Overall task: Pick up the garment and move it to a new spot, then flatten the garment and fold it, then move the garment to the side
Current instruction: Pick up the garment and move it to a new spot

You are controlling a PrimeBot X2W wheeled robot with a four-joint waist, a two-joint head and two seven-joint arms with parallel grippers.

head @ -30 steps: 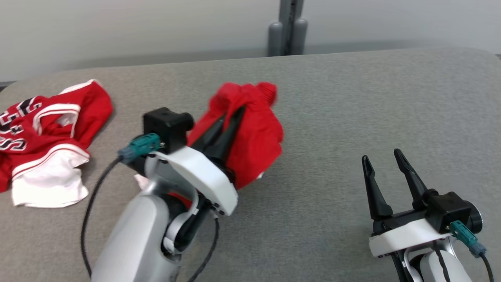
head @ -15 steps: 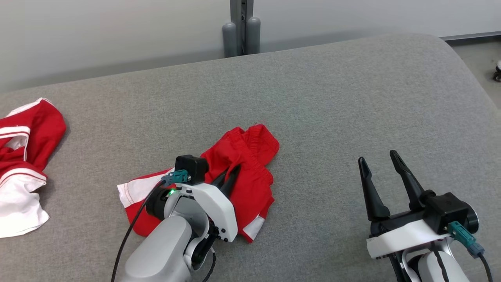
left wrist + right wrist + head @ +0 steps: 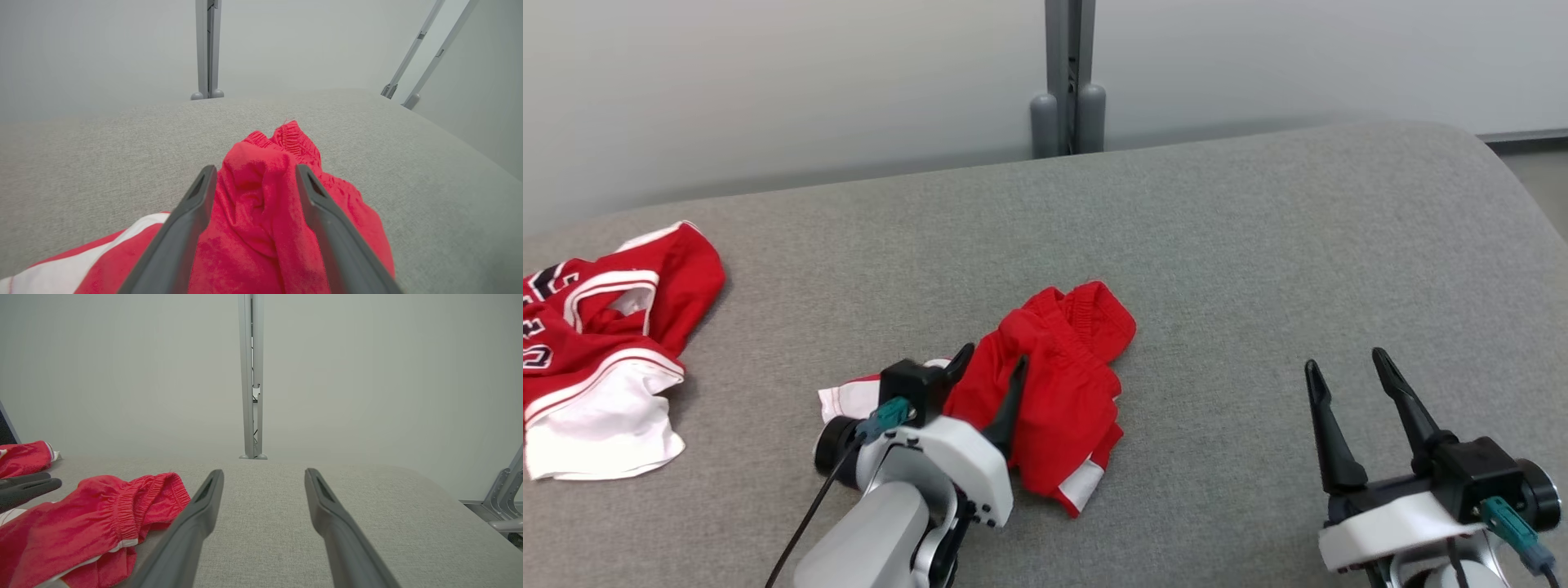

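Two grippers, both spread wide. Left gripper (image 3: 994,355) sits low at the crumpled red garment (image 3: 1066,371), cloth bunched loosely between its parted fingers. Garment lies mid grey surface (image 3: 1258,245). Right gripper (image 3: 1344,359) holds nothing, well right. Red-and-white jersey (image 3: 596,343) at left edge

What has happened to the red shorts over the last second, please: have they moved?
Yes, downward: a second ago the red shorts hung above the grey table; now they lie crumpled on it, with the left end effector open around them.
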